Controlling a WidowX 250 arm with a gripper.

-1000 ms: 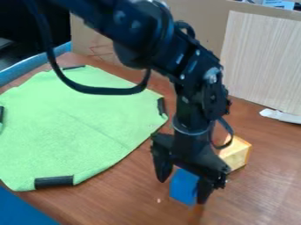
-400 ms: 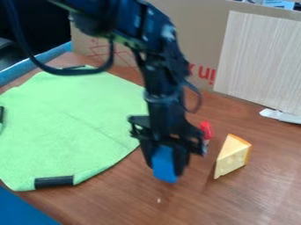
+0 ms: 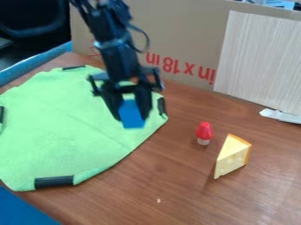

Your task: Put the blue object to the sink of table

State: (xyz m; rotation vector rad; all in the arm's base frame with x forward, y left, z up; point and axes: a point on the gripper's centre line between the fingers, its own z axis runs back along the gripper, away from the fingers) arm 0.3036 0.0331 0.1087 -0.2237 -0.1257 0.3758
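- The carrying step seemed in hand: the gripper (image 3: pixel 131 112) was closed on the blue object (image 3: pixel 132 120), apparently aloft over the green cloth (image 3: pixel 67 118), near its right edge.
- Which spot counted as the sink could not be told; the next move likely called for settling that, lowering the object there and letting go.
- The cloth, black strips along its edges, lay on the brown table (image 3: pixel 176 195); a red-topped toy (image 3: pixel 204 131) stood beside a cheese wedge (image 3: pixel 233 153).
- Behind rose cardboard (image 3: pixel 182 33) and a pale board (image 3: pixel 262 52).
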